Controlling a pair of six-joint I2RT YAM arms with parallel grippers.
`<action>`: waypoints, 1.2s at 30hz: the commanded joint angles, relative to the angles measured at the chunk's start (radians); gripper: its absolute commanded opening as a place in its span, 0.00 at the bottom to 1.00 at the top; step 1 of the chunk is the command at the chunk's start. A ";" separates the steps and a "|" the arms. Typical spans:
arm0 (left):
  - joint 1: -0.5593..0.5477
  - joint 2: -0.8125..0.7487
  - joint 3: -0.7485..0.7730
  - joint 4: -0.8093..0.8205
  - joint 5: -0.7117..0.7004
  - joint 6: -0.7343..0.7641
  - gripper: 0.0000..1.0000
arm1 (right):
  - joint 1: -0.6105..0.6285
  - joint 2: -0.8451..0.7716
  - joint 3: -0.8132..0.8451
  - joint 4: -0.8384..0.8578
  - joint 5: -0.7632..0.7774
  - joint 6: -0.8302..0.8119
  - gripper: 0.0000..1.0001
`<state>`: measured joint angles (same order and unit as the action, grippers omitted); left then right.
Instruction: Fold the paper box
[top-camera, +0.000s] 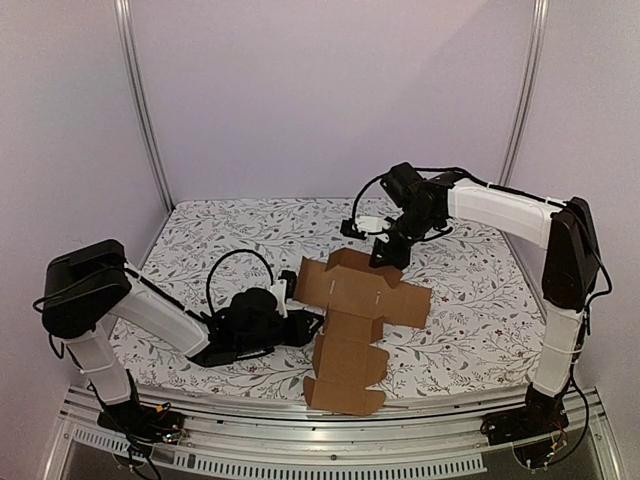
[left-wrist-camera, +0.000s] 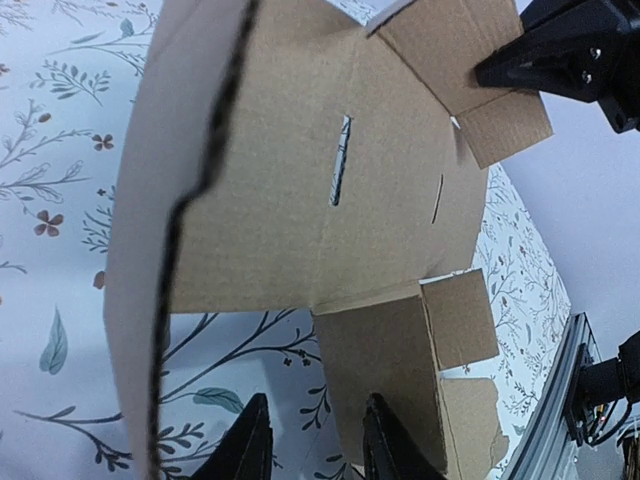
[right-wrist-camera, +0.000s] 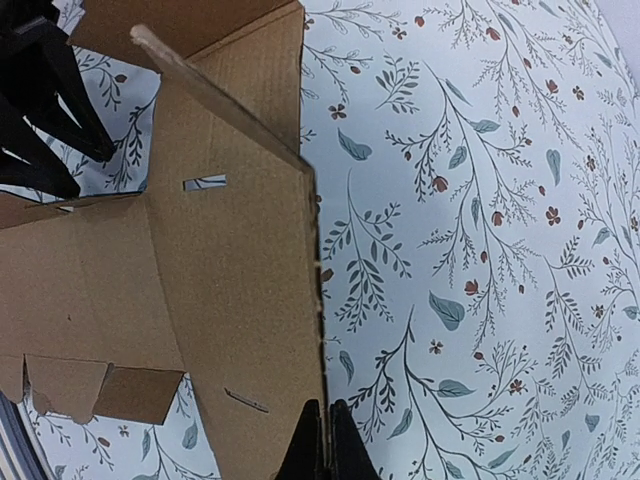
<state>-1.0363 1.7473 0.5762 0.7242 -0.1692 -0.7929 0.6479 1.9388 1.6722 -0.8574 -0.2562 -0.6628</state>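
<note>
The paper box (top-camera: 352, 315) is a plain brown cardboard cut-out, partly lifted off the table in the middle. My right gripper (top-camera: 388, 256) is shut on its far edge and holds that side raised; in the right wrist view the fingertips (right-wrist-camera: 312, 445) pinch the board's edge (right-wrist-camera: 240, 270). My left gripper (top-camera: 303, 326) is at the box's left side, low over the table. In the left wrist view its fingers (left-wrist-camera: 385, 440) are apart, with the edge of a lower panel (left-wrist-camera: 385, 350) between them. The right gripper also shows there (left-wrist-camera: 560, 60).
The table is covered with a white floral cloth (top-camera: 470, 320). A metal rail (top-camera: 300, 425) runs along the near edge. Pale lavender walls and two upright posts (top-camera: 140, 110) close the back and sides. The left gripper's fingers show in the right wrist view (right-wrist-camera: 45, 110).
</note>
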 joint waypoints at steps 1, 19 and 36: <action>-0.014 0.073 0.051 0.029 0.069 0.023 0.30 | 0.004 -0.034 -0.003 0.028 -0.039 0.018 0.00; -0.015 0.129 0.084 -0.038 -0.053 -0.005 0.27 | 0.005 -0.113 -0.056 0.019 -0.254 0.024 0.00; -0.086 -0.064 0.049 -0.110 -0.129 0.162 0.27 | 0.005 -0.078 -0.023 0.010 -0.113 0.023 0.00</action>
<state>-1.0573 1.8198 0.6441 0.6838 -0.2909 -0.7742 0.6479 1.8526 1.6238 -0.8742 -0.4129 -0.6498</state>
